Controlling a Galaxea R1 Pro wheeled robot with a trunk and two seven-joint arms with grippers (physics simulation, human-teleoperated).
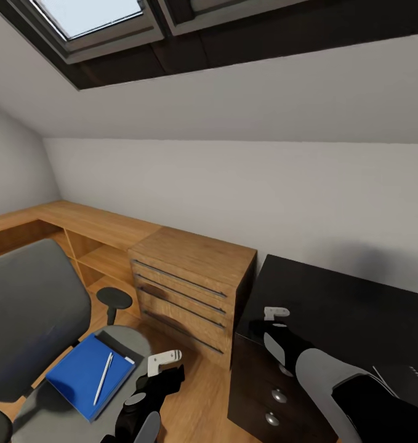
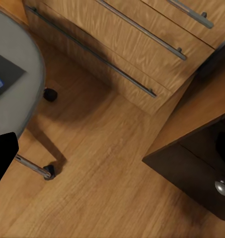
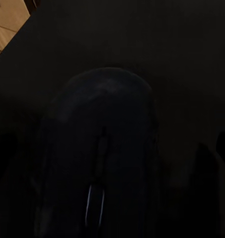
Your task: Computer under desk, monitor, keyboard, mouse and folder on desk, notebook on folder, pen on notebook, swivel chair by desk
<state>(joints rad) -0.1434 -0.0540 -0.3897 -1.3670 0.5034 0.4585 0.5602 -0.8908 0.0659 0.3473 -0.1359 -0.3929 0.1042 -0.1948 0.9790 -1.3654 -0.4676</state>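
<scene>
The mouse (image 3: 100, 168) is seen under the right tool (image 1: 276, 323), whose state cannot be told; it should be set gently on the surface (image 1: 344, 301)

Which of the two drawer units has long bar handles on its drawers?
The light wooden drawer chest: long horizontal metal bars run across its drawers. The black drawer unit under the desk has small round knobs instead.

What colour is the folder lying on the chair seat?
Dark grey; the folder shows best in the head view.
</scene>
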